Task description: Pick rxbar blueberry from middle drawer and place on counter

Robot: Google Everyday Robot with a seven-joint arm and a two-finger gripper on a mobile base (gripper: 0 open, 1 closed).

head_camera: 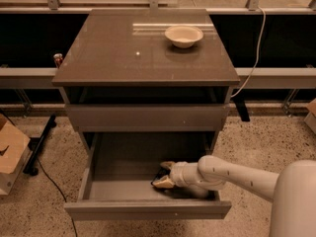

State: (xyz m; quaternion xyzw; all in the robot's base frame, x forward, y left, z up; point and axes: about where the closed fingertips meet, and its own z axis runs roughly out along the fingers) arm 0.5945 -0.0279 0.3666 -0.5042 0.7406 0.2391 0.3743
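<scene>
The middle drawer [146, 210] stood pulled out beneath the counter [118, 58], where a white bowl [183, 35] sat toward one o'clock. The gripper [164, 175] was down inside the drawer at about five o'clock, right at the dark rxbar blueberry [159, 175]. Whether it had clamped the bar, I could not tell.

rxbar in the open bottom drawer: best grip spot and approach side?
Pinch the rxbar blueberry across its narrow width, from above and the right. It seems to lie flat in the middle drawer near the front right, open overhead. The gripper is at it, arm reaching in from that side.
</scene>
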